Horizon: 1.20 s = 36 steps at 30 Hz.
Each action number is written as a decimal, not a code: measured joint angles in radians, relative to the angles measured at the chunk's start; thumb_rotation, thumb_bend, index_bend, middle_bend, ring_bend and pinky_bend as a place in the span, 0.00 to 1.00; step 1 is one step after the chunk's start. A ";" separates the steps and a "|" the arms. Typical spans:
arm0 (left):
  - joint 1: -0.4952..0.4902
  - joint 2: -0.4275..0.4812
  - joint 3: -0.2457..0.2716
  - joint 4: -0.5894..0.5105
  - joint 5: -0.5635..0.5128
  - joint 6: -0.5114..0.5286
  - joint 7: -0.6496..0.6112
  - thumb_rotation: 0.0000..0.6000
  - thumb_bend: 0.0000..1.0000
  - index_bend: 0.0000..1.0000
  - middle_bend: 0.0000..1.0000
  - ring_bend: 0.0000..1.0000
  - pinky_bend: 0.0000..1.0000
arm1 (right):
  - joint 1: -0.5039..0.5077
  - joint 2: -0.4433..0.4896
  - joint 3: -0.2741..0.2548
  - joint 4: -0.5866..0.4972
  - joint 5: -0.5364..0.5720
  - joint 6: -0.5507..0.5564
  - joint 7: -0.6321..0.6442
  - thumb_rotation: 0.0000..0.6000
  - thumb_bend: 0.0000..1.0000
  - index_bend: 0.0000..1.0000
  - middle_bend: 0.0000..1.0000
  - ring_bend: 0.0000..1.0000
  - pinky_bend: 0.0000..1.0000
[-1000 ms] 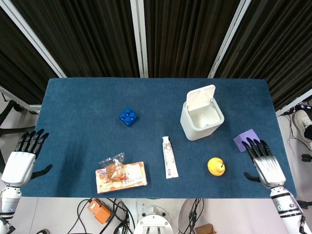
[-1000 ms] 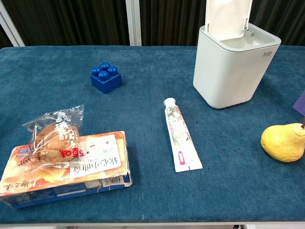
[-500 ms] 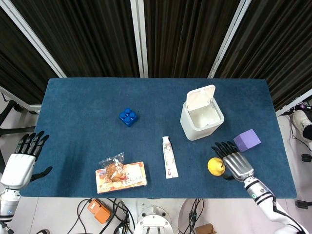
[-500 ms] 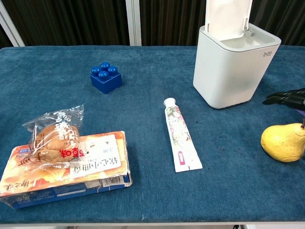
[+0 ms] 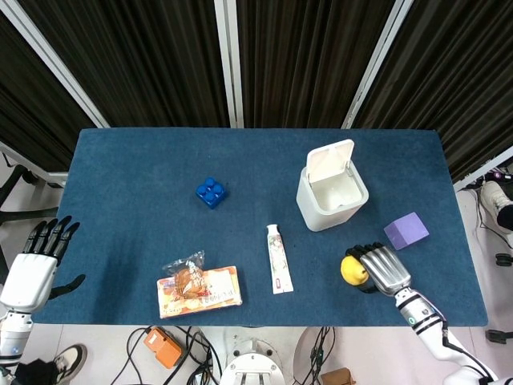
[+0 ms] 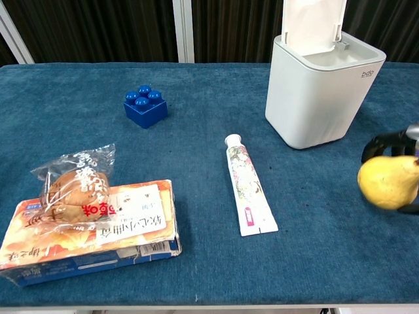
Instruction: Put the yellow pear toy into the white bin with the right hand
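The yellow pear toy lies at the table's front right, in front of the white bin. My right hand is against its right side with fingers wrapped around it. In the chest view the pear shows at the right edge, with dark fingers curling over its top and back. The bin stands upright with its lid tipped open at the back. Off the table's left edge, my left hand hangs with fingers spread, holding nothing.
A purple block sits just right of the right hand. A toothpaste tube lies left of the pear. A blue brick is mid-table, and snack packs lie at the front left.
My right hand slid left from the table's right edge to the pear and closed its fingers around it. The pear sits slightly higher in the chest view. The left hand stayed put.
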 measured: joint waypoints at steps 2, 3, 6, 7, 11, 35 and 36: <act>0.001 0.001 -0.001 -0.001 -0.001 0.001 -0.001 1.00 0.11 0.00 0.00 0.00 0.00 | -0.010 0.010 0.007 -0.005 -0.026 0.065 0.026 1.00 0.34 0.76 0.53 0.46 0.44; 0.001 0.001 -0.001 -0.001 -0.002 0.001 -0.002 1.00 0.11 0.00 0.00 0.00 0.00 | -0.014 0.016 0.013 -0.009 -0.037 0.093 0.038 1.00 0.34 0.76 0.53 0.46 0.44; 0.002 0.002 -0.004 -0.002 -0.005 0.003 -0.005 1.00 0.11 0.00 0.00 0.00 0.00 | -0.020 0.049 0.051 -0.042 -0.059 0.184 0.066 1.00 0.34 0.75 0.53 0.46 0.44; 0.001 0.002 -0.005 -0.002 -0.006 0.003 -0.005 1.00 0.11 0.00 0.00 0.00 0.00 | -0.016 0.062 0.076 -0.059 -0.059 0.205 0.070 1.00 0.34 0.75 0.53 0.46 0.44; -0.002 0.003 -0.006 -0.003 -0.009 -0.005 -0.005 1.00 0.11 0.00 0.00 0.00 0.00 | 0.019 0.092 0.170 -0.105 -0.011 0.199 0.054 1.00 0.34 0.73 0.53 0.46 0.44; -0.014 0.024 -0.019 -0.003 -0.046 -0.034 -0.040 1.00 0.11 0.00 0.00 0.00 0.00 | 0.183 0.106 0.229 -0.134 0.235 -0.001 -0.056 1.00 0.32 0.00 0.00 0.01 0.16; -0.013 0.024 -0.019 -0.004 -0.045 -0.032 -0.039 1.00 0.11 0.00 0.00 0.00 0.00 | 0.161 0.116 0.212 -0.143 0.218 0.024 -0.056 1.00 0.32 0.00 0.00 0.00 0.13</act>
